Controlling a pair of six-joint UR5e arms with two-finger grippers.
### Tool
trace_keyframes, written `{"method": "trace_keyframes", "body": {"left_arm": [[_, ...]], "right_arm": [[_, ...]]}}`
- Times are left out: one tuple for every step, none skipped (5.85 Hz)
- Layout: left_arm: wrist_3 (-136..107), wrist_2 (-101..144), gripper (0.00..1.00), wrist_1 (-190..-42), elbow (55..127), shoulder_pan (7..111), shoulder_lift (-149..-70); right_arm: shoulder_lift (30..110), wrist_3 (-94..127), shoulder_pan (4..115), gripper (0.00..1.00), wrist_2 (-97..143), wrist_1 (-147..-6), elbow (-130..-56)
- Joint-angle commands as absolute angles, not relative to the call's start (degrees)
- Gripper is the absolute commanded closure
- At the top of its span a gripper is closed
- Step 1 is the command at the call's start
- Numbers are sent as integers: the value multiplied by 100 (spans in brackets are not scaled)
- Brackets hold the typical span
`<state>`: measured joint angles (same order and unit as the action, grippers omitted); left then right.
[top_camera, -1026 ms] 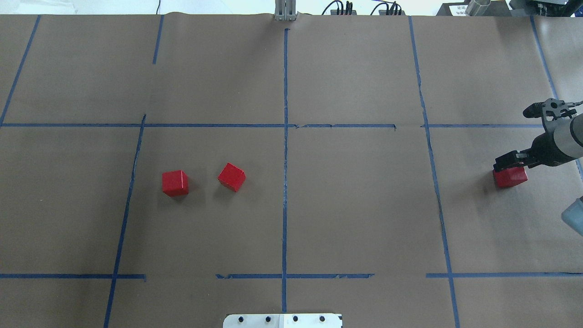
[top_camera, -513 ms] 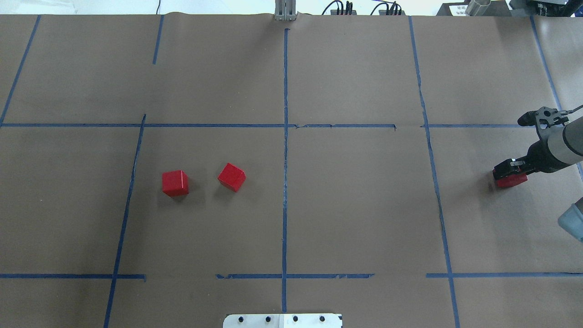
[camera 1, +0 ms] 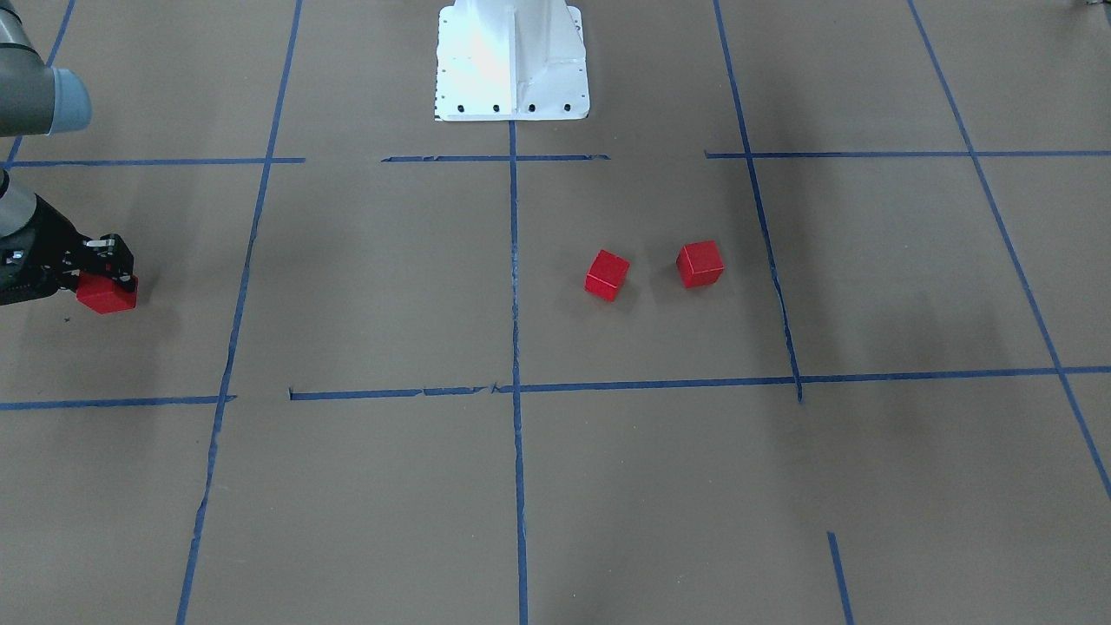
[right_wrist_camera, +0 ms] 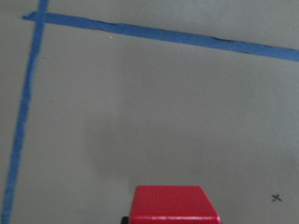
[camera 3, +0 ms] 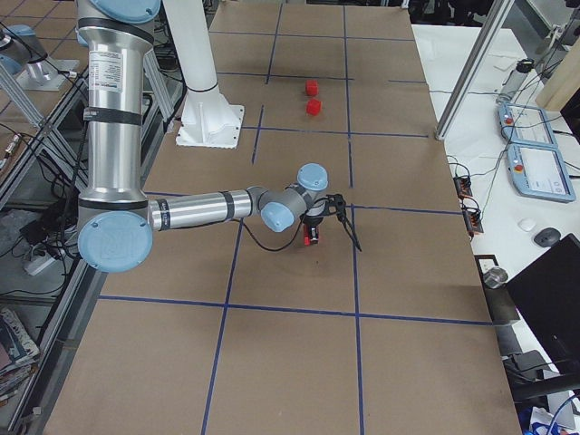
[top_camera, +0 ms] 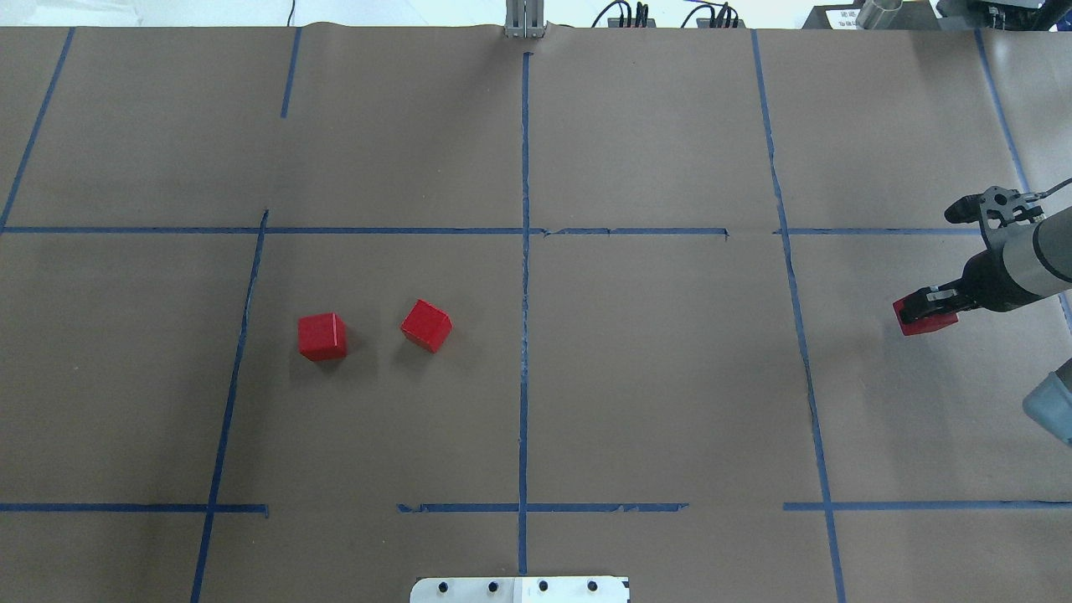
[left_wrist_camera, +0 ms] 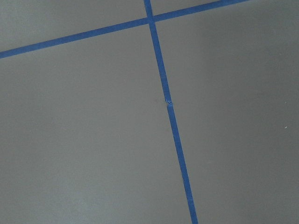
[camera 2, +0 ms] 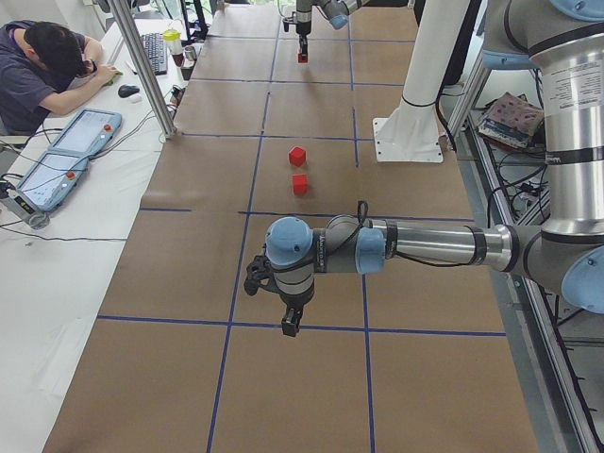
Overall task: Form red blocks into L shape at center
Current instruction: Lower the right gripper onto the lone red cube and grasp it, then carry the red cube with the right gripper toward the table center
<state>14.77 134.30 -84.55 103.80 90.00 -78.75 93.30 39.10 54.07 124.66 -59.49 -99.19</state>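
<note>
Presently: red blocks, three; first block (top_camera: 322,337) and second block (top_camera: 426,326) lie apart, left of the center (top_camera: 523,368), bare brown paper (top_camera: 670,377) all round; third block (top_camera: 925,326) clamped in right gripper (top_camera: 921,308) near the paper's right edge; left gripper (camera 2: 291,326), empty, jaw state cannot be told.

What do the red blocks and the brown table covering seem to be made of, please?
The red blocks look like painted wood or hard plastic, I cannot tell which: flat matte faces, crisp edges, a faint edge sheen in the right wrist view. The table covering looks like brown kraft paper: dull, slightly rippled. The grid lines look like blue painter's tape, torn in places.
</note>
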Motion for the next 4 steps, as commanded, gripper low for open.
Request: {"method": "trace_keyframes", "body": {"left_arm": [[1477, 13430, 0, -8464, 10380, 9000, -7875], [1477, 13430, 0, -8473, 10380, 9000, -7875], [1477, 13430, 0, -8481, 10380, 9000, -7875], [1477, 13430, 0, -8481, 10380, 9000, -7875]], "right_arm": [[8837, 4381, 5309, 77, 12472, -5994, -10213], [8346, 5021, 5021, 76, 12454, -5994, -10187], [7871, 5723, 4514, 76, 12176, -6003, -10126], [7196, 6244, 3969, 76, 11607, -6690, -10090]]}}
